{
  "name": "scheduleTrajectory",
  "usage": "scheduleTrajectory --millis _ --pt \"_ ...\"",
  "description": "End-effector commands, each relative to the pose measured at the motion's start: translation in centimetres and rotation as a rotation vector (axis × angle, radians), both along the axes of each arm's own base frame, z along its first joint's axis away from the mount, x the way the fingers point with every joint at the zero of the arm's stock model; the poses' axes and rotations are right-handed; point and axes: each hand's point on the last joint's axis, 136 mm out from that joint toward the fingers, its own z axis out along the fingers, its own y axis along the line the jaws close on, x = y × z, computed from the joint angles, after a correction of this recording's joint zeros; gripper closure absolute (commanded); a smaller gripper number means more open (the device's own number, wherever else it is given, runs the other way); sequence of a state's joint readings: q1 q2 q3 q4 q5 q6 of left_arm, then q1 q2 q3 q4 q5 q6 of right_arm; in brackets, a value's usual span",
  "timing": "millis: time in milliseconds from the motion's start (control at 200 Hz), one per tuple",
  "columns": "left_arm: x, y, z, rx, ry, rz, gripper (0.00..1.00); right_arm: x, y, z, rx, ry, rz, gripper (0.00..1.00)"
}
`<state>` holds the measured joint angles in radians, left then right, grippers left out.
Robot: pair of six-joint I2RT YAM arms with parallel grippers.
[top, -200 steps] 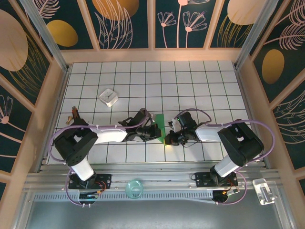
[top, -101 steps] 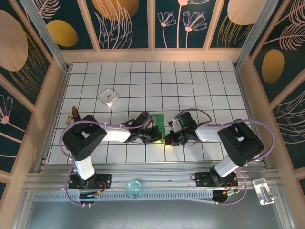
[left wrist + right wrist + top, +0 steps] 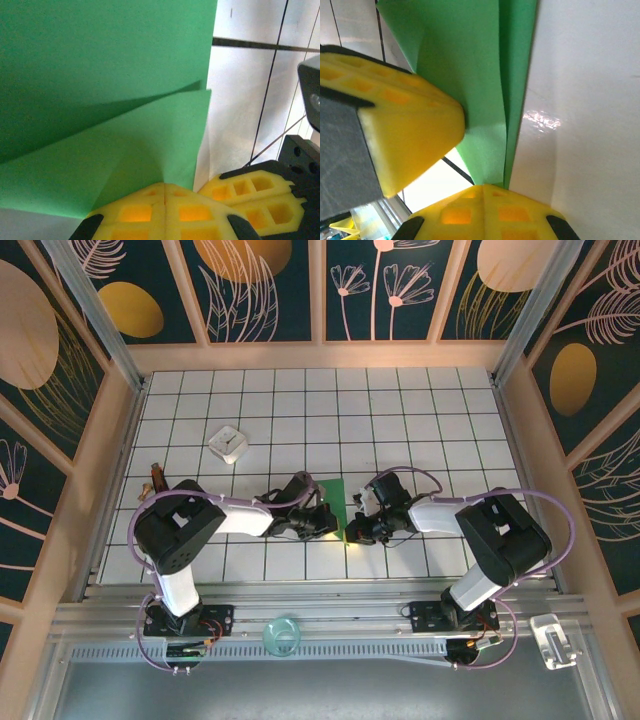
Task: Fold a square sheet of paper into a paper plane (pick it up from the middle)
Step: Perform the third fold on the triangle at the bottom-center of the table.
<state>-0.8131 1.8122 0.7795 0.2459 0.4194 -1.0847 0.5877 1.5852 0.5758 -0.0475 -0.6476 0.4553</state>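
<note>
Tiled tabletop (image 3: 400, 410); green sheet (image 3: 340, 500) half hidden, left fingers (image 3: 135, 214) and right fingers (image 3: 460, 215) pinched onto it.

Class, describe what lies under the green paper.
The white tiled table shows beside the green paper. In the left wrist view one folded flap overlies another green layer. The tiles directly beneath are covered.

Tiled table (image 3: 400, 400), white box (image 3: 228, 443), perhaps paper (image 3: 340, 502)
</note>
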Motion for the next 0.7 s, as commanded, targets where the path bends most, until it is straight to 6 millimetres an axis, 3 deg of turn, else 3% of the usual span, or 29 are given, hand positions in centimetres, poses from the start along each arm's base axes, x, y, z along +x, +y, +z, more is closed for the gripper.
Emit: scheduleTrajectory --millis 0,691 --pt "0.6 1.9 -1.4 0.063 0.013 0.035 1.0 -3.7 -6.9 -6.4 -0.39 0.142 -0.076 1.0" --pt "3.3 6.9 -3.5 0.127 0.009 0.098 1.0 -4.1 -7.4 -6.9 -0.418 0.154 -0.08 1.0"
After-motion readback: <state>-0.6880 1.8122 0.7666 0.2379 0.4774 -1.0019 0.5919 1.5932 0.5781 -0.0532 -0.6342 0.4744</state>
